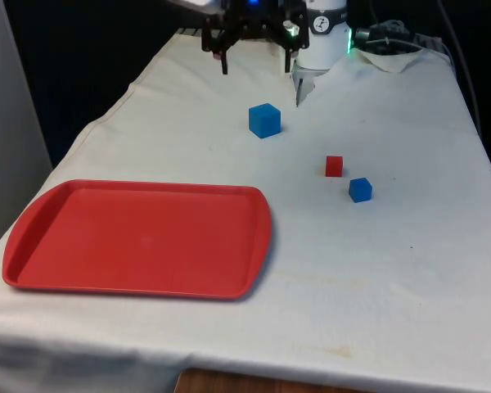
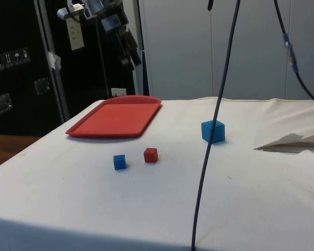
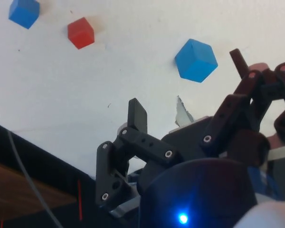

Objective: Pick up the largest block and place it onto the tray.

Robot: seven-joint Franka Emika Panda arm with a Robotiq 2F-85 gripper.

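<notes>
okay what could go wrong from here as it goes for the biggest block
1. The pincer hangs open, high above the cloth, so a poorly aligned descent could nudge the large blue block instead of straddling it.
2. The small blue block shares its colour and might be picked by mistake.

My claw (image 1: 256,59) hangs high above the counter (image 1: 393,270), well out from my own white base. It holds nothing. In the front view the two black fingers (image 1: 223,51) point down and stand wide apart, one toward the front view's left and the other toward its right, with open air between them. In the side view my claw (image 2: 126,44) sits up near the top, tilted, on the end of my bent arm (image 2: 97,6). In the wrist view both fingers (image 3: 137,115) splay outward on their black linkages, well apart, touching nothing.
</notes>
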